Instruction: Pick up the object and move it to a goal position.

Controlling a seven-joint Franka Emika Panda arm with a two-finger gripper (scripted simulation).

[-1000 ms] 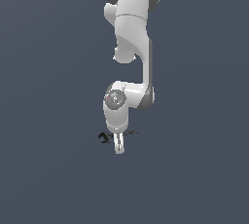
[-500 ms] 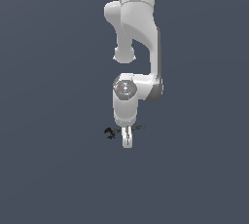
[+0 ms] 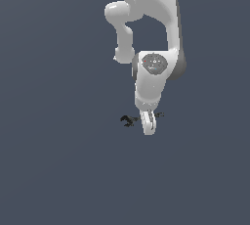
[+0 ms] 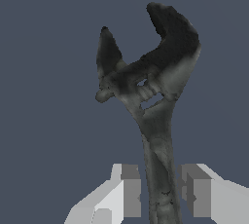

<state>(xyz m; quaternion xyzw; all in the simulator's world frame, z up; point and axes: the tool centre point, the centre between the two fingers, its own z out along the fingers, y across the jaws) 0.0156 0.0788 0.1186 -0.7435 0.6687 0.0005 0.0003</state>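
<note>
Here, dark wrench (image 4: 153,96) shows hooked open jaw.

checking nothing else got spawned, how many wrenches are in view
1. The wrench lies with its handle between the fingers of the gripper; in the exterior view its hooked end shows at the gripper's left. The arm may hide others.

A plain, flat, dark blue-grey table (image 3: 58,170) fills the whole background in both views. Its surface is uniform in colour, with no markings, edges or other items visible on it.
</note>
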